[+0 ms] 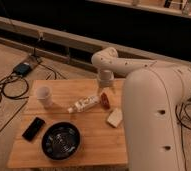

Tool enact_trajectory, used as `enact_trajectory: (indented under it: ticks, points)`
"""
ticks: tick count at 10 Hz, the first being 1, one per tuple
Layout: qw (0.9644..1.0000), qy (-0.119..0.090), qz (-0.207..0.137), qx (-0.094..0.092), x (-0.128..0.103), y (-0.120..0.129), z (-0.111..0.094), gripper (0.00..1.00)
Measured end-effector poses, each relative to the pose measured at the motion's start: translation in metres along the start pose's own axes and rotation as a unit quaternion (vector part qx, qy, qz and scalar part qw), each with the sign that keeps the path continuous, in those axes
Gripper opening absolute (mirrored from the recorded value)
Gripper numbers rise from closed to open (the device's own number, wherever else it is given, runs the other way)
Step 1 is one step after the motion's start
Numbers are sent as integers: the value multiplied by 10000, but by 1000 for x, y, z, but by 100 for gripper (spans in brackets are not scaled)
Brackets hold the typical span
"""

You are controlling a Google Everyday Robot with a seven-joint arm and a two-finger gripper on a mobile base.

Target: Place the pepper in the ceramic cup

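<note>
The pepper (105, 100) is a small reddish-brown piece lying on the wooden table (96, 152), right of its middle. The ceramic cup (44, 96) stands upright at the table's left side, whitish, well apart from the pepper. My gripper (104, 91) points down from the white arm (139, 75) and hangs right over the pepper's far end, well above it. The arm's large white body fills the right side of the view and hides the table's right edge.
A white labelled bottle (84, 104) lies on its side just left of the pepper. A pale beige block (114, 118) sits in front of the pepper. A black bowl (61, 140) and a dark phone (33, 128) are at the front left. Cables lie on the floor (4, 87) at left.
</note>
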State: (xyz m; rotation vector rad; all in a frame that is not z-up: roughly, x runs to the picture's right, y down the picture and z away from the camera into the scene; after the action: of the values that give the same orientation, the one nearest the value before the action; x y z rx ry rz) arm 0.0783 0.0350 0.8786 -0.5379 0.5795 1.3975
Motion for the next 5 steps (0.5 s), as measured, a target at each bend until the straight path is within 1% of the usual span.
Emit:
enact_trajectory:
  ticks: [2, 5]
  points:
    - [9999, 66, 61, -77, -3, -4, 14, 65]
    - [9996, 163, 87, -215, -1, -4, 33, 65]
